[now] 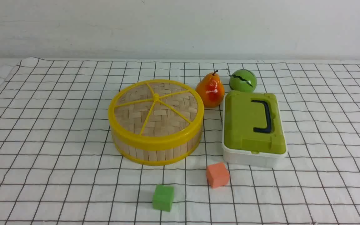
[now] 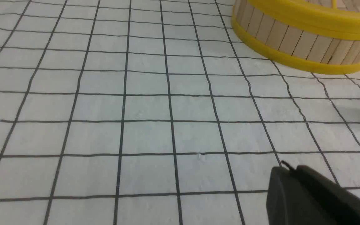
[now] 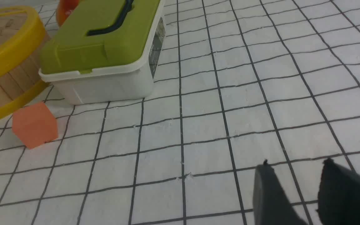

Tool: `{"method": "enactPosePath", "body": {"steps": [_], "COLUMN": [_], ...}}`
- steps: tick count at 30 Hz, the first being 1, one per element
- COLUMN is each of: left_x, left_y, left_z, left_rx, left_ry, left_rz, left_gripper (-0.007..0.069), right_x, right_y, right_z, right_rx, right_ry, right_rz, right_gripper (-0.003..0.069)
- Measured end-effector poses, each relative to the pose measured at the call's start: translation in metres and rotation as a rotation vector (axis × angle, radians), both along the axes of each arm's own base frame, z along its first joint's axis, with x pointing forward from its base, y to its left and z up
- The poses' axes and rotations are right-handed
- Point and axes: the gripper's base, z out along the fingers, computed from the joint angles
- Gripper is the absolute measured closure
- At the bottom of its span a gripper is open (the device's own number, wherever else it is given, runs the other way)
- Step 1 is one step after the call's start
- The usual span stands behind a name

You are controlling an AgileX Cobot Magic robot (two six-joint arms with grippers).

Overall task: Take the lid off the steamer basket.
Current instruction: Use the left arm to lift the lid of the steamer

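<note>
When reaching for lid (image 1: 167, 120), seated on steamer basket (image 1: 158, 153), ahead-right of closed left gripper (image 2: 293, 165), open jaws first, pinch yellow rim only, lift level; keep open right gripper (image 3: 296, 162) clear.

Woven, matt bamboo lid (image 1: 173, 109) with glossy yellow plastic rim and 5 plastic spokes
</note>
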Motion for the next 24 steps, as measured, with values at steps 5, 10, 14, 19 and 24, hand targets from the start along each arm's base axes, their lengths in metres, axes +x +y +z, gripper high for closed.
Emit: {"method": "enactPosePath", "body": {"steps": [5, 10, 14, 19, 24], "left_x": [0.0, 0.0, 0.0, 0.0, 0.0], "left_y": [0.0, 0.0, 0.0, 0.0, 0.0], "left_z": [0.0, 0.0, 0.0, 0.0, 0.0], "left_rx": [0.0, 0.0, 0.0, 0.0, 0.0], "left_ry": [0.0, 0.0, 0.0, 0.0, 0.0], "left_rz": [0.0, 0.0, 0.0, 0.0, 0.0], "left_gripper": [0.0594, 0.0587, 0.0583, 0.0576, 0.0571], "right_x": [0.0, 0.0, 0.0, 0.0, 0.0], "right_y": [0.0, 0.0, 0.0, 0.0, 0.0], "right_z": [0.0, 0.0, 0.0, 0.0, 0.0], "right_rx": [0.0, 0.0, 0.0, 0.0, 0.0], "right_ry": [0.0, 0.0, 0.0, 0.0, 0.0], "right_rz": [0.0, 0.0, 0.0, 0.0, 0.0], "right_gripper": [0.0419, 0.0419, 0.0419, 0.0419, 0.0419]}}
